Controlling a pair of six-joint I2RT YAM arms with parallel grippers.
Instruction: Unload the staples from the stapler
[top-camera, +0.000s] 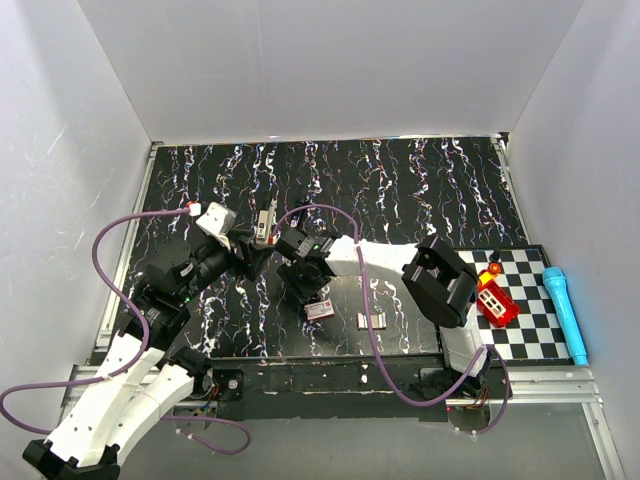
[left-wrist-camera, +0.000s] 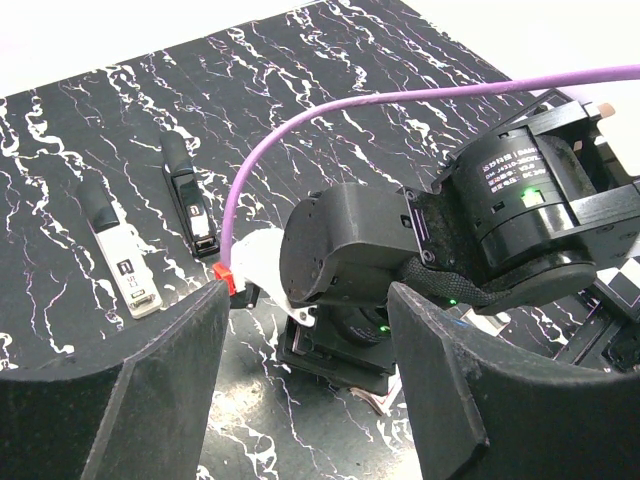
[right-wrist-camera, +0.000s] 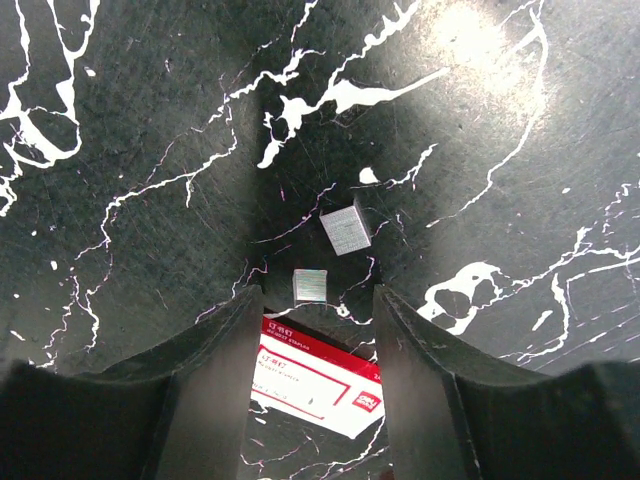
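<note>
The stapler (top-camera: 265, 225) lies on the black marbled mat behind both grippers. In the left wrist view it shows as two long parts side by side, a white-and-grey one (left-wrist-camera: 122, 255) and a black one (left-wrist-camera: 190, 200). My right gripper (top-camera: 300, 285) is open and points down at the mat. In its own view (right-wrist-camera: 317, 300) two small grey staple blocks (right-wrist-camera: 345, 228) (right-wrist-camera: 311, 286) lie just beyond its fingertips, and a red-and-white staple box (right-wrist-camera: 315, 375) lies between its fingers. My left gripper (top-camera: 248, 258) is open and empty, facing the right arm's wrist (left-wrist-camera: 350, 270).
The staple box (top-camera: 318, 309) and a second small box (top-camera: 372, 320) lie near the mat's front edge. A checkered board (top-camera: 530, 330) at the right holds a red toy (top-camera: 495, 298) and a blue marker (top-camera: 565, 312). White walls enclose three sides. A purple cable (left-wrist-camera: 420, 100) arcs over the middle.
</note>
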